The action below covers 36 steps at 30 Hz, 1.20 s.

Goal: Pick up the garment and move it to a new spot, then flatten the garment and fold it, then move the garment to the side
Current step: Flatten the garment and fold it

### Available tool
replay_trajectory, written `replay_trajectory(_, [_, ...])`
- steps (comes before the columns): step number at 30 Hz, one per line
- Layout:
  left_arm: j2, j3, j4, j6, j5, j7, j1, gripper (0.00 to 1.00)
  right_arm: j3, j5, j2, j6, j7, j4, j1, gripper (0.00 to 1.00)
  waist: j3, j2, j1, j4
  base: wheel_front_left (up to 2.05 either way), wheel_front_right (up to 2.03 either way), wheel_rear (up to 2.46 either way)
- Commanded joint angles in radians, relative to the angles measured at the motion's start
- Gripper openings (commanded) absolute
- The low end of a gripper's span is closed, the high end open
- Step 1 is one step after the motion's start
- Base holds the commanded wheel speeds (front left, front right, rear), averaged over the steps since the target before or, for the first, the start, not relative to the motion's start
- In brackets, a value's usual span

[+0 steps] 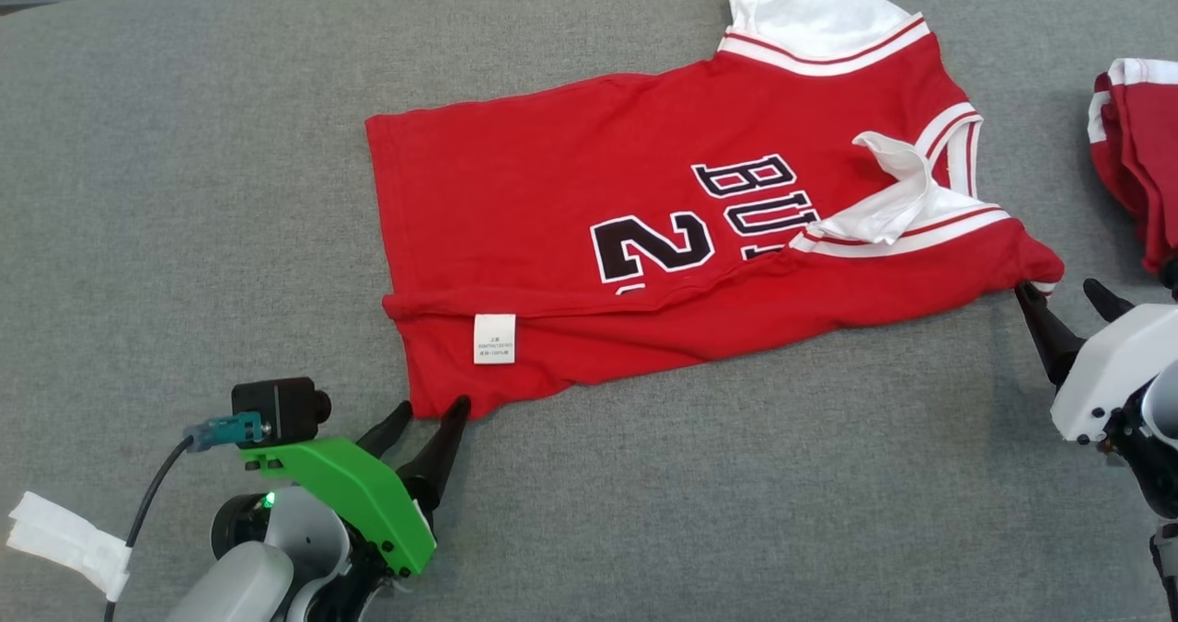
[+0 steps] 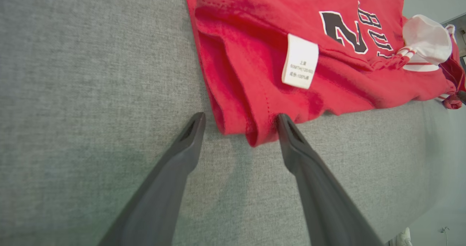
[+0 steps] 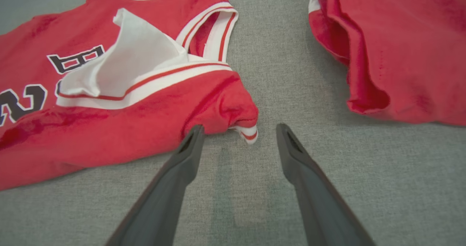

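Note:
The garment [image 1: 552, 217] is a red jersey with white trim and black lettering, lying on the grey surface with its near edge folded over itself. A white label [image 1: 494, 338] shows on the folded strip. My left gripper [image 1: 433, 408] stands open at the jersey's lower left hem corner, one finger on each side of the corner [image 2: 255, 137], holding nothing. My right gripper [image 1: 1056, 289] is open at the jersey's right corner by the armhole. In the right wrist view the left finger [image 3: 189, 144] touches the cloth edge [image 3: 233, 115]. A white sleeve lining [image 3: 131, 56] is flipped up on the jersey.
A second red garment [image 1: 1141, 153] with white trim lies bunched at the right edge, close to my right gripper [image 3: 238, 127]. The grey fabric surface [image 1: 184, 190] stretches wide to the left and along the near side. A white tag [image 1: 64, 539] hangs by my left arm.

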Motion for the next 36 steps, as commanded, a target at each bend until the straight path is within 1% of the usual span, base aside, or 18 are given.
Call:
replay_trajectory(1, [-0.005,-0.003,0.002,-0.008,0.005,0.002,-0.017,1.00,0.003,-0.016,-0.015,0.000,0.010,0.010,-0.018,1.00,0.016,0.0000,0.0000,0.010,0.00,0.00,0.00])
replay_trajectory(5, [-0.014,-0.013,0.011,-0.022,0.006,0.010,-0.035,1.00,0.014,-0.010,-0.043,0.000,0.022,0.056,-0.057,1.00,0.034,0.0000,0.0000,0.020,0.00,0.00,0.00])
replay_trajectory(14, [-0.034,-0.035,0.027,-0.041,0.000,0.026,-0.052,1.00,0.081,0.034,-0.037,0.000,0.038,0.081,-0.097,1.00,0.053,0.0000,0.0000,0.023,0.00,0.00,0.00])
replay_trajectory(15, [-0.034,-0.037,0.029,-0.042,0.001,0.029,-0.053,1.00,0.085,0.042,-0.039,0.000,0.037,0.081,-0.099,0.86,0.055,0.0000,0.0000,0.023,0.00,0.00,0.00])
replay_trajectory(16, [-0.036,-0.039,0.032,-0.043,0.001,0.030,-0.055,1.00,0.094,0.050,-0.042,0.000,0.040,0.082,-0.100,0.55,0.056,0.0000,0.0000,0.023,0.00,0.00,0.00])
replay_trajectory(17, [-0.037,-0.040,0.035,-0.045,0.001,0.030,-0.055,1.00,0.102,0.057,-0.046,0.000,0.039,0.080,-0.101,0.35,0.057,0.0000,0.0000,0.022,0.00,0.00,0.00])
replay_trajectory(18, [-0.037,-0.041,0.037,-0.047,0.001,0.030,-0.056,0.59,0.106,0.062,-0.050,0.000,0.035,0.079,-0.102,0.00,0.058,0.0000,0.0000,0.022,0.00,0.00,0.00])
replay_trajectory(19, [-0.040,-0.038,0.038,-0.050,-0.003,0.026,-0.059,0.26,0.113,0.070,-0.053,0.000,0.035,0.080,-0.101,0.00,0.059,0.0000,0.0000,0.021,0.00,0.00,0.00])
replay_trajectory(20, [-0.040,-0.036,0.040,-0.053,-0.006,0.024,-0.061,0.00,0.124,0.078,-0.060,0.000,0.038,0.080,-0.099,0.00,0.059,0.0000,0.0000,0.021,0.00,0.00,0.00])
replay_trajectory(22, [-0.032,-0.033,0.041,-0.061,-0.013,0.028,-0.063,0.00,0.138,0.100,-0.082,0.000,0.041,0.076,-0.097,0.00,0.058,0.0000,0.0000,0.020,0.00,0.00,0.00])
replay_trajectory(25, [-0.006,-0.021,0.027,-0.072,-0.026,0.040,-0.061,0.00,0.171,0.150,-0.135,0.000,0.065,0.056,-0.087,0.00,0.047,0.0000,0.0000,0.018,0.00,0.00,0.00])
replay_trajectory(28, [0.032,-0.004,-0.003,-0.078,-0.043,0.059,-0.041,0.00,0.205,0.231,-0.217,0.000,0.110,0.013,-0.076,0.00,0.032,0.0000,0.0000,0.018,0.00,0.00,0.00])
replay_trajectory(32, [0.077,0.005,-0.059,-0.076,-0.065,0.081,0.001,0.00,0.218,0.347,-0.336,0.000,0.181,-0.049,-0.043,0.00,0.010,0.0000,0.0000,0.018,0.00,0.00,0.00])
replay_trajectory(36, [0.091,0.001,-0.124,-0.066,-0.088,0.078,0.063,0.00,0.212,0.425,-0.421,0.000,0.253,-0.097,0.023,0.00,-0.001,0.0000,0.0000,0.019,0.00,0.00,0.00])
